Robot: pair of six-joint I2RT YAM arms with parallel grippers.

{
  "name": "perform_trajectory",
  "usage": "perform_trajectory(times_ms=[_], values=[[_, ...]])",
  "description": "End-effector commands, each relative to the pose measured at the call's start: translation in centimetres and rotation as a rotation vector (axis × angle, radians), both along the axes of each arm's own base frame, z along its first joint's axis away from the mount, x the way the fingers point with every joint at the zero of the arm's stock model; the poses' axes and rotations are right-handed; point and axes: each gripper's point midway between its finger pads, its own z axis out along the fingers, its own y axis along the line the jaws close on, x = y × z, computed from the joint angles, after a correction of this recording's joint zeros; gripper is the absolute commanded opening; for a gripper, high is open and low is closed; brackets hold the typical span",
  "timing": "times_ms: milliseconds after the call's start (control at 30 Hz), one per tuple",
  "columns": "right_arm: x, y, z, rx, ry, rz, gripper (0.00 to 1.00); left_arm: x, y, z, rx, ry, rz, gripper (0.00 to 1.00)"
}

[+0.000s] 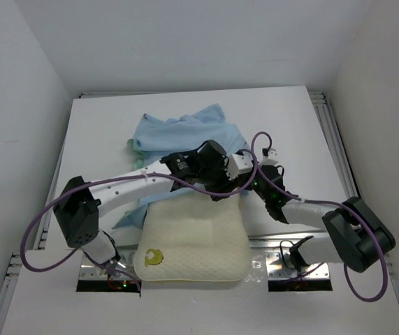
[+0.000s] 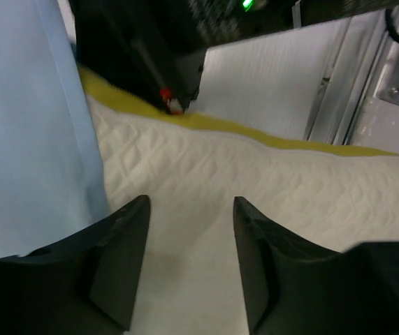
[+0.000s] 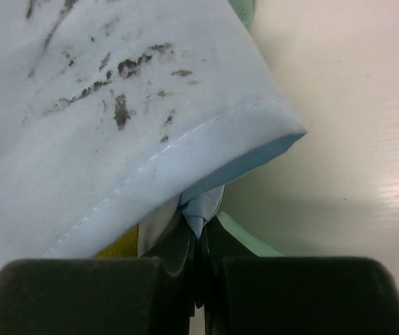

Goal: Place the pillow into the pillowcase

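Note:
The cream pillow (image 1: 193,241) lies at the near middle of the table, its yellow-green mark (image 1: 151,257) at the near left corner. The light blue pillowcase (image 1: 185,136) lies crumpled behind it, a sea-green edge (image 1: 135,148) showing at its left. My left gripper (image 1: 216,183) is open over the pillow's far edge; in the left wrist view (image 2: 191,206) its fingers straddle bare pillow (image 2: 255,181) beside blue cloth (image 2: 31,139). My right gripper (image 1: 251,183) is shut on a fold of the pillowcase (image 3: 115,125), pinched between its fingertips (image 3: 200,227).
White walls enclose the table (image 1: 101,125) on three sides. Metal rails (image 1: 335,139) run along the right and left edges. Purple cables (image 1: 38,237) loop off both arms. Dark smudges mark the blue cloth (image 3: 122,105) in the right wrist view.

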Motion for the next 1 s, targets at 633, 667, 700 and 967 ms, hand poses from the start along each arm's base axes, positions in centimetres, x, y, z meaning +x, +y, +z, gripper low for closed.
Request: perform_trajectory(times_ms=[633,667,700,967], values=[[0.4,-2.3,4.7,0.122,-0.131,-0.247,0.0,-0.7,-5.0,-2.8,-0.091,0.007,0.498,0.85],[0.4,-2.2,4.9,0.119,-0.137,-0.245,0.0,-1.0,-4.9,-3.4,-0.083,0.014,0.479,0.84],[0.4,-2.2,4.9,0.113,-0.136,-0.242,0.0,-1.4,-5.0,-3.9,-0.074,0.028,0.464,0.83],[-0.2,-1.6,4.6,0.092,-0.131,-0.189,0.0,0.3,-2.1,-8.4,0.016,-0.003,0.524,0.0]])
